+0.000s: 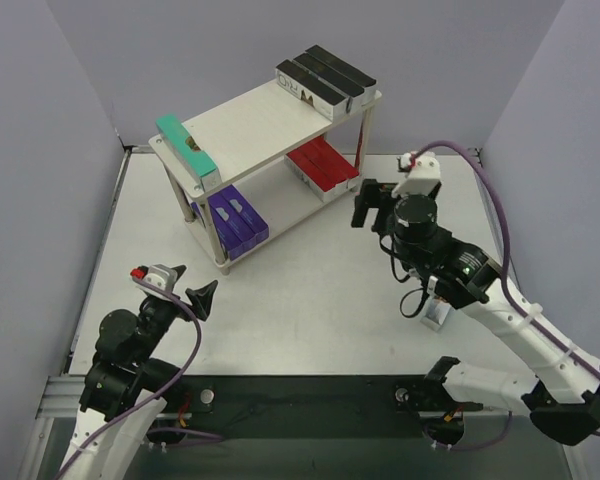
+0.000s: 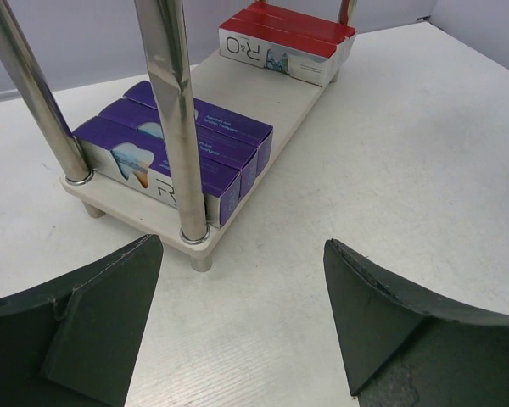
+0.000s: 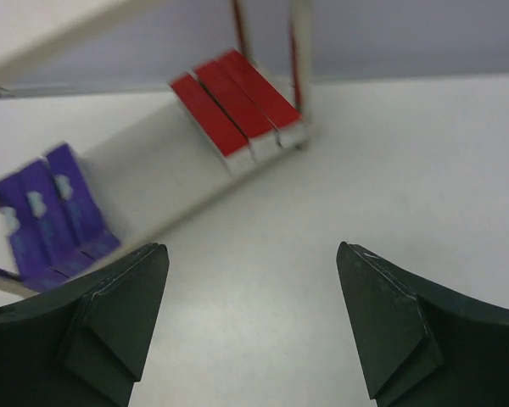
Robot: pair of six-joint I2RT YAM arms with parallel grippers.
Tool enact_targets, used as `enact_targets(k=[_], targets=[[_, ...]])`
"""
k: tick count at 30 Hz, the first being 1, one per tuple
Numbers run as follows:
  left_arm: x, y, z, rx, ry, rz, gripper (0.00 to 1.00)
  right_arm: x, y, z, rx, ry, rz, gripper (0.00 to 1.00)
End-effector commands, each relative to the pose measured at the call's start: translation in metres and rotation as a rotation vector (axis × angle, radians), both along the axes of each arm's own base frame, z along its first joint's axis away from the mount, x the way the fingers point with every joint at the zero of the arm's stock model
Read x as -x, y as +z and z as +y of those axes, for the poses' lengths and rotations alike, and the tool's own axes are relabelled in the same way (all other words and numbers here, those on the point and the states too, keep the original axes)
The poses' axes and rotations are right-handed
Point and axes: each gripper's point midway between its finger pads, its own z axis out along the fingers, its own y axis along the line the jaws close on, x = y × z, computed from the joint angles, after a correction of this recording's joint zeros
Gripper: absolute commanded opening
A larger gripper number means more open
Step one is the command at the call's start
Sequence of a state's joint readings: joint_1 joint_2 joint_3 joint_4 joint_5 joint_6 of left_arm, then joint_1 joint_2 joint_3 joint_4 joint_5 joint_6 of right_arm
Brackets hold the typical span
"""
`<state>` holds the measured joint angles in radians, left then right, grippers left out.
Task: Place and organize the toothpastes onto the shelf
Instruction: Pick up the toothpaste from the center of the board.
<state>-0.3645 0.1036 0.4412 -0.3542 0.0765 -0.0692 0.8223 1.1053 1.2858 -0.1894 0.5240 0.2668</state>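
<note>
Toothpaste boxes (image 1: 235,222) all seem on shelf (image 1: 250,125); left gripper (image 1: 192,288), right gripper (image 1: 373,205) both spread wide, empty; draw right arm back fast, keeping clear of metal legs (image 2: 171,110).

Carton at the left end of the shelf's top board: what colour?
Teal. The carton shows best in the top external view.

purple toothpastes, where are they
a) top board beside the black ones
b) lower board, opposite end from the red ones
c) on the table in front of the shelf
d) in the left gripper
b: the purple toothpastes lie on the lower board of the shelf, at the end away from the red toothpastes.
</note>
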Motion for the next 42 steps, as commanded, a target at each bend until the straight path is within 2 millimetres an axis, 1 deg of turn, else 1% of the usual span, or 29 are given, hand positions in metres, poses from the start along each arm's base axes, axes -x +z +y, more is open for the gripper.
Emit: enact_targets(k=[1, 2, 3, 4, 5, 6, 7, 8, 9, 11, 14, 15, 17, 19, 20, 21, 22, 23, 24, 25, 29, 30, 32, 33, 35, 36, 38, 42], targets=[[0.000, 0.018, 0.002, 0.022, 0.010, -0.071, 0.88, 0.037, -0.099, -0.092, 0.004, -0.312, 0.254, 0.83], [0.000, 0.018, 0.002, 0.024, 0.010, -0.071, 0.88, 0.046, -0.117, -0.105, 0.002, -0.350, 0.289, 0.83], [0.000, 0.017, 0.002, 0.023, 0.010, -0.069, 0.88, 0.059, -0.138, -0.122, -0.010, -0.392, 0.320, 0.83], [0.000, 0.018, 0.003, 0.024, 0.012, -0.071, 0.88, 0.069, -0.156, -0.140, -0.056, -0.477, 0.366, 0.84], [0.000, 0.018, 0.003, 0.024, 0.012, -0.071, 0.88, 0.077, -0.170, -0.145, -0.095, -0.488, 0.406, 0.84], [0.000, 0.017, 0.003, 0.023, 0.013, -0.069, 0.88, 0.090, -0.189, -0.155, -0.123, -0.515, 0.429, 0.84], [0.000, 0.017, 0.003, 0.023, 0.013, -0.070, 0.88, 0.097, -0.199, -0.170, -0.157, -0.583, 0.448, 0.84], [0.000, 0.018, 0.003, 0.023, 0.013, -0.070, 0.88, 0.103, -0.208, -0.173, -0.179, -0.590, 0.476, 0.83], [0.000, 0.017, 0.003, 0.022, 0.013, -0.071, 0.88, 0.113, -0.223, -0.181, -0.172, -0.615, 0.506, 0.83], [-0.001, 0.016, 0.003, 0.021, 0.015, -0.064, 0.88, 0.122, -0.238, -0.194, -0.185, -0.687, 0.551, 0.84], [-0.001, 0.015, 0.003, 0.018, 0.016, -0.061, 0.88, 0.130, -0.262, -0.205, -0.182, -0.764, 0.627, 0.84], [-0.002, 0.014, 0.003, 0.017, 0.016, -0.059, 0.88, 0.128, -0.266, -0.202, -0.197, -0.754, 0.642, 0.84], [-0.001, 0.015, 0.003, 0.018, 0.016, -0.060, 0.88, 0.130, -0.280, -0.203, -0.183, -0.767, 0.689, 0.84], [-0.002, 0.015, 0.003, 0.018, 0.018, -0.060, 0.88, 0.125, -0.288, -0.197, -0.202, -0.744, 0.708, 0.84], [-0.002, 0.015, 0.003, 0.018, 0.019, -0.060, 0.88, 0.128, -0.299, -0.196, -0.190, -0.744, 0.744, 0.84], [-0.001, 0.015, 0.003, 0.017, 0.018, -0.063, 0.88, 0.123, -0.303, -0.194, -0.195, -0.726, 0.742, 0.84], [-0.001, 0.015, 0.004, 0.018, 0.019, -0.064, 0.88, 0.122, -0.307, -0.190, -0.208, -0.711, 0.758, 0.84], [-0.002, 0.014, 0.003, 0.017, 0.019, -0.061, 0.88, 0.125, -0.316, -0.188, -0.198, -0.700, 0.788, 0.83], [-0.001, 0.016, 0.004, 0.018, 0.021, -0.065, 0.88, 0.120, -0.317, -0.184, -0.207, -0.676, 0.783, 0.82], [-0.001, 0.015, 0.004, 0.018, 0.021, -0.064, 0.88, 0.120, -0.321, -0.183, -0.206, -0.672, 0.791, 0.81], [-0.001, 0.015, 0.004, 0.019, 0.019, -0.068, 0.88, 0.123, -0.336, -0.191, -0.145, -0.697, 0.831, 0.77], [-0.001, 0.017, 0.003, 0.020, 0.018, -0.071, 0.88, 0.119, -0.338, -0.191, -0.143, -0.693, 0.824, 0.76], [0.000, 0.017, 0.003, 0.020, 0.015, -0.071, 0.88, 0.119, -0.345, -0.189, -0.151, -0.693, 0.849, 0.74], [-0.001, 0.017, 0.003, 0.020, 0.015, -0.071, 0.88, 0.114, -0.346, -0.188, -0.163, -0.689, 0.839, 0.73], [-0.001, 0.016, 0.002, 0.020, 0.009, -0.070, 0.88, 0.115, -0.353, -0.188, -0.163, -0.697, 0.859, 0.72], [-0.001, 0.016, 0.001, 0.020, 0.004, -0.070, 0.88, 0.112, -0.354, -0.187, -0.170, -0.697, 0.852, 0.71], [0.000, 0.016, 0.001, 0.018, 0.001, -0.071, 0.88, 0.113, -0.359, -0.186, -0.172, -0.700, 0.878, 0.71], [-0.001, 0.015, 0.001, 0.015, 0.002, -0.067, 0.88, 0.106, -0.360, -0.182, -0.175, -0.672, 0.882, 0.68]])
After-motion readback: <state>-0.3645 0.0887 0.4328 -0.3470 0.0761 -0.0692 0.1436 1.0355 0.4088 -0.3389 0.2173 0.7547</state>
